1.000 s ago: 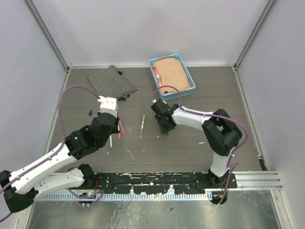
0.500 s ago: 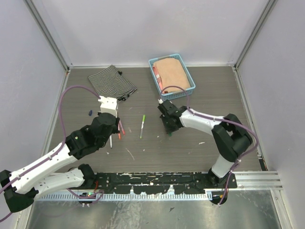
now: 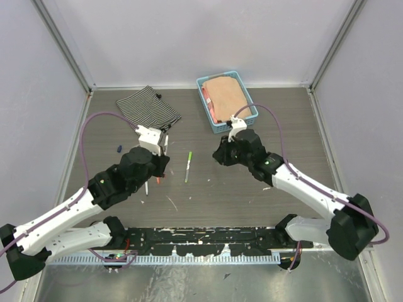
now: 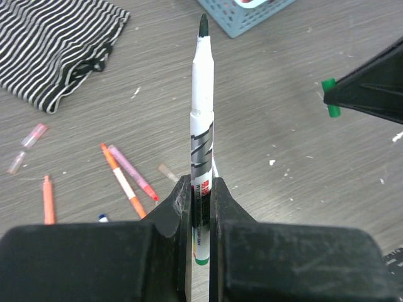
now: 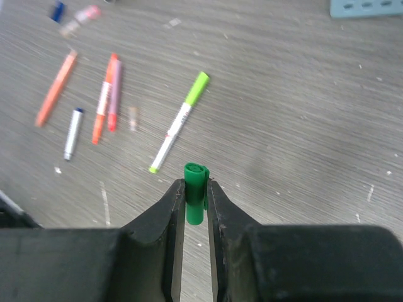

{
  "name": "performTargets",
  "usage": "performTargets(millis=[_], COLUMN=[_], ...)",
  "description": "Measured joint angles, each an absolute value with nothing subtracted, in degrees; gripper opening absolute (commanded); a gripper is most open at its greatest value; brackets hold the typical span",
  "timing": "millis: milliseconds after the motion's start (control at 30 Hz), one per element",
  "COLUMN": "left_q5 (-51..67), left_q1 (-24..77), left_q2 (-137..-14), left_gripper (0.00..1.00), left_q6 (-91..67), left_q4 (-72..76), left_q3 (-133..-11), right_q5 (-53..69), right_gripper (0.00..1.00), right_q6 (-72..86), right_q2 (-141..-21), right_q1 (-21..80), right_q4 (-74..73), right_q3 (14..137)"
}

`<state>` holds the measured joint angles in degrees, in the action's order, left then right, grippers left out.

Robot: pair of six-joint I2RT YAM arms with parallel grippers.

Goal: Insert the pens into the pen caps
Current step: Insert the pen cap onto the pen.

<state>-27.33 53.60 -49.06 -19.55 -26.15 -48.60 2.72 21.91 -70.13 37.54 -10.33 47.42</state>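
Left gripper: clenched low on the barrel of the white pen; its bare dark-green tip points toward the blue basket.
Right gripper: pinching the green cap off the bench, near side of the basket, apart from the pen tip.
Cap mouth: probably turned toward the pen; the views do not make it certain.
Loose pens: flat on the bench, near-left of the basket.
Risk: tip and cap are not yet lined up. An off-axis push could twist the cap out of its narrow pinch, or drive the pen backward through the left gripper.
Change: a second ago the right gripper was down at the bench just near the basket. It now holds the cap raised and turned toward the pen.
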Motion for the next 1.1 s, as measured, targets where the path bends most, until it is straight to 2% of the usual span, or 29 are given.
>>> performTargets(millis=[333,633,1100], left_q5=[-14.1,-8.1,-1.2], left_q1=[53.8,58.7,61.0], left_q2=[-51.8,-57.6,-61.5], left_gripper=[0.0,0.0,0.0], left_q6=[-19.7,-20.4,-18.8], left_q4=[-19.5,-13.1,-7.5], left_q3=[-47.5,-47.5,-47.6], right_q5=[1.8,-3.2,-3.3], right_gripper=[0.0,0.0,0.0], right_q6=[32.1,40.4,48.7], right_q2=[-56.5,-46.6,-43.4], right_q1=[37.5,37.5,37.5], right_q4=[3.3,8.8,15.8], right_q3=[40.3,34.6,33.3])
